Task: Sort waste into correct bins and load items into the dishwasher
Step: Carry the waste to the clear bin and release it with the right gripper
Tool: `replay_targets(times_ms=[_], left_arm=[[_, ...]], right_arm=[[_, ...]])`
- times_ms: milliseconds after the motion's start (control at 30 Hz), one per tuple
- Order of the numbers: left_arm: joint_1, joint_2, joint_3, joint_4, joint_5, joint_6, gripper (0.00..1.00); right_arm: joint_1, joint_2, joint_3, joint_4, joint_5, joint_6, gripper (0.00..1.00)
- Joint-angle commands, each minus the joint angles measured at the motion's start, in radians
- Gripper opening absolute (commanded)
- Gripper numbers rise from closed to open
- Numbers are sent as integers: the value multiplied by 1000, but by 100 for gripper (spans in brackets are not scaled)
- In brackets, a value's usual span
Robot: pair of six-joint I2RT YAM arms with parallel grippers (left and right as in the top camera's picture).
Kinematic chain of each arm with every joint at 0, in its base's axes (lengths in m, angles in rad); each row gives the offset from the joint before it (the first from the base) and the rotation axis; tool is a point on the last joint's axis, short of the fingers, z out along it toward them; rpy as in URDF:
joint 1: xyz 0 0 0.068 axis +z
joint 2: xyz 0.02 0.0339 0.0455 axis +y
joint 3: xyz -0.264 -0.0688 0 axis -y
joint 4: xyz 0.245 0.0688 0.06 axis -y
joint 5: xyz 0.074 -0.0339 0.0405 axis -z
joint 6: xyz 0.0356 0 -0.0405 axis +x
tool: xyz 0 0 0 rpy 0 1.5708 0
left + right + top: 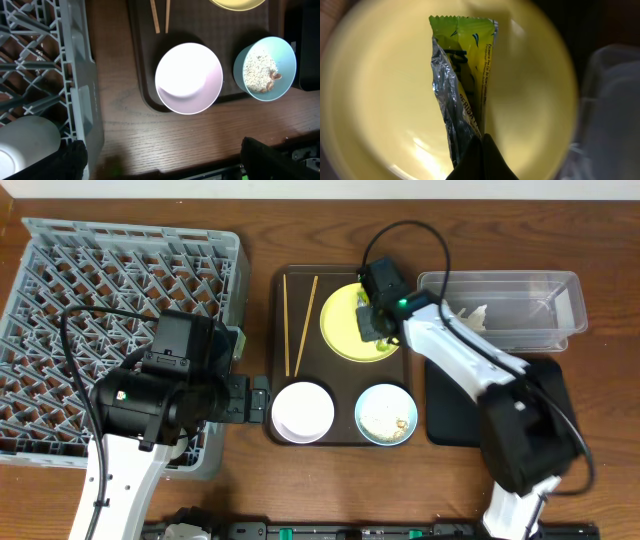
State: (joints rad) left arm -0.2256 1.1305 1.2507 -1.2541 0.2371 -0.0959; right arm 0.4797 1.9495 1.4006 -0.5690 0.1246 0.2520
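Rack comes first: the grey dish rack (120,310) fills the left of the table (260,240), and my left arm reaches over its near right corner. Just right of it is the dark brown serving tray (335,375). Beyond that stand the clear tub (560,290) at the back and the black tray (450,415) in front of it. On the serving tray are the yellow plate (338,330), the white bowl (190,75), the blue bowl (282,55) and the chopsticks (295,320). My left fingers (275,157) are wide apart near the white bowl, holding nothing. My right fingers (479,150) are pinched on the lower end of the wrapper (465,65) over the plate. A tissue (472,317) lies in the tub, and crumbs (259,70) are in the blue bowl.
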Motion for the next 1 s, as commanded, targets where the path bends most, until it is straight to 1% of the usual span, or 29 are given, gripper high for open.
replay_targets(times_ms=[0,100,167,267,367,400,467,500,533,633,733,800,833,900,933,967], left_arm=[[-3,-8,9,-1,-2,13,98],[-3,-8,9,-1,-2,14,98],[-3,-8,9,-1,-2,13,98],[-3,-8,9,-1,-2,14,98],[-3,-8,9,-1,-2,13,98],[-3,-8,9,-1,-2,14,98],[-3,-8,9,-1,-2,14,98],[-3,-8,9,-1,-2,14,98],[-3,-8,9,-1,-2,14,98],[-3,-8,9,-1,-2,14,98],[-3,-8,9,-1,-2,14,98],[-3,-8,9,-1,-2,14,98],[-3,-8,9,-1,-2,13,98],[-3,-8,9,-1,-2,14,98],[-3,-8,9,-1,-2,14,98],[-3,-8,9,-1,-2,13,98]], right_arm=[[-45,-175,10,-3,3,5,1],[-98,-243,10,-24,24,5,1],[-146,-252,10,-49,46,4,1],[-228,-228,7,-89,47,5,1],[-299,-171,4,-87,55,1,2],[-319,-148,4,-77,51,1,5],[-341,-124,4,-76,21,1,15],[-346,-124,4,-82,-8,1,24],[-349,-134,6,-93,-51,1,31],[-343,-198,8,-115,-165,1,39],[-306,-300,8,-156,-270,1,44],[-259,-362,8,-184,-275,1,48],[-229,-391,8,-198,-245,1,49],[-174,-429,7,-212,-164,2,40],[-156,-435,7,-216,-140,4,34],[-135,-437,7,-222,-118,5,30]])
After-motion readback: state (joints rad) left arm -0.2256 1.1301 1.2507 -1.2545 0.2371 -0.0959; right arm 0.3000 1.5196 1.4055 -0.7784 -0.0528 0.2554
